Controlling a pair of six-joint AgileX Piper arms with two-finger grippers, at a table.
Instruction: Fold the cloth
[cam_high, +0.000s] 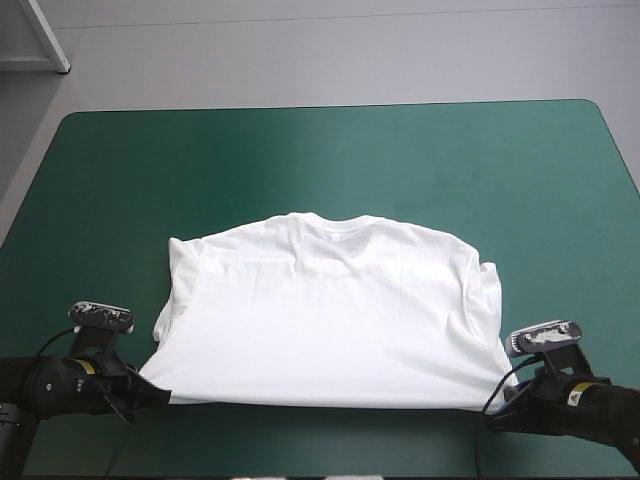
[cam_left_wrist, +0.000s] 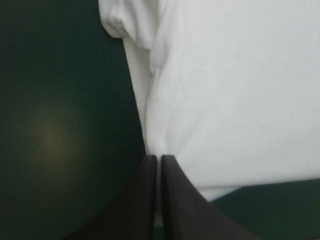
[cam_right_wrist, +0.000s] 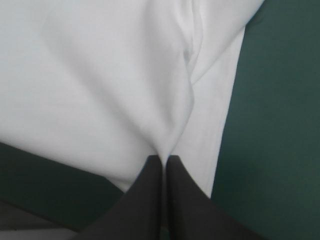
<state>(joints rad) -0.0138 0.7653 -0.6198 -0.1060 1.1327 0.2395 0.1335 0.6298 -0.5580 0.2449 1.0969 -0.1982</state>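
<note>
The white T-shirt (cam_high: 325, 315) lies spread on the teal-green cover, its collar toward the far edge and its hem toward the near edge. My left gripper (cam_high: 152, 392) pinches the hem's near left corner; in the left wrist view its fingers (cam_left_wrist: 145, 200) are all but shut on the T-shirt (cam_left_wrist: 230, 100) at the left gripper (cam_left_wrist: 159, 159). My right gripper (cam_high: 497, 400) pinches the near right corner. Cloth of the T-shirt (cam_right_wrist: 110, 80) puckers into the tips of the right gripper (cam_right_wrist: 164, 159).
Bare teal-green cover (cam_high: 330, 160) stretches beyond the collar to the far edge. Narrow strips of cover (cam_high: 90, 250) flank the shirt on both sides. A thin band of cover runs along the near edge under the hem.
</note>
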